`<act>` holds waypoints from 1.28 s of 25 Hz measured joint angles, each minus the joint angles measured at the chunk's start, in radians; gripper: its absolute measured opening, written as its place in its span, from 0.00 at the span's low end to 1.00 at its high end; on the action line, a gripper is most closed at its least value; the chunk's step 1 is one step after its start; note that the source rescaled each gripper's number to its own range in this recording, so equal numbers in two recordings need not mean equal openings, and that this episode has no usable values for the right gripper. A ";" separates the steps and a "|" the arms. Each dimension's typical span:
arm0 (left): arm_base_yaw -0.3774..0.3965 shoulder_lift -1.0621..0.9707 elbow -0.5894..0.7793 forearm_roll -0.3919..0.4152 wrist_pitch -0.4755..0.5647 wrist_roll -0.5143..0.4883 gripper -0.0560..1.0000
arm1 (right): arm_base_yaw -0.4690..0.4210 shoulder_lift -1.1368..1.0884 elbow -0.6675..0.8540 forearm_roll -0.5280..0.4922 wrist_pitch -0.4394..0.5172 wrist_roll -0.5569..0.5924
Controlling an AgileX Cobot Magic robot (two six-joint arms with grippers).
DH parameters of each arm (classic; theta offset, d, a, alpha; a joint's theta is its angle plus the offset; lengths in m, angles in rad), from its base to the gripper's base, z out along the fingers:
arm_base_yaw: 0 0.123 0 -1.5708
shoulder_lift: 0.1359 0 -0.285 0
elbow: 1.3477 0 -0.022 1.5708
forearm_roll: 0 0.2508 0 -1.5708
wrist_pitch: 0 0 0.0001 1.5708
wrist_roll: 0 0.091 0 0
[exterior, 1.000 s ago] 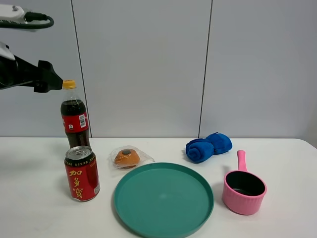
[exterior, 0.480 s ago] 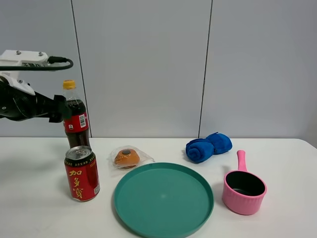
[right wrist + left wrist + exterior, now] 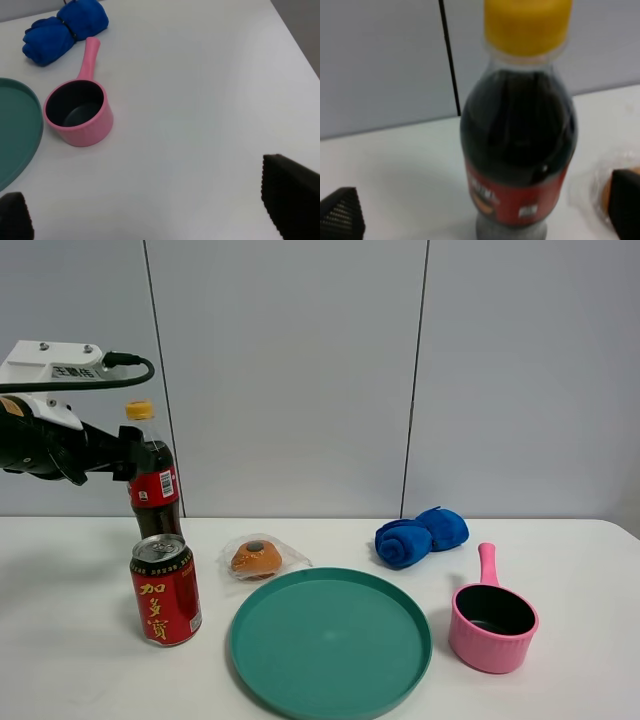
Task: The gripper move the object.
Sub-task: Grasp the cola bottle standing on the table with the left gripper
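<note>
Yellow characters 加多寶 run down the red drink can (image 3: 165, 590), below the left tool (image 3: 128, 455); the label on the cola bottle (image 3: 152, 485) is illegible.

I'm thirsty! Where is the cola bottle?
In the high view the cola bottle stands upright at the back left of the table, behind the red can, with the open left gripper at its shoulder.

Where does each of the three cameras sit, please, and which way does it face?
Exterior high: up high, facing the table and grey wall; the left hand shows at the left.
Left wrist: on the left arm, facing the cola bottle closely; two dark fingertips show.
Right wrist: on the right arm, looking down at the pink saucepan and blue cloth; the right hand shows its fingertips.
Shared: exterior and left wrist both show the cola bottle.
</note>
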 joint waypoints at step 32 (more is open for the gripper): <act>0.030 0.311 -0.177 0.299 -0.185 -0.165 1.00 | 0.000 0.000 0.000 0.000 0.000 0.000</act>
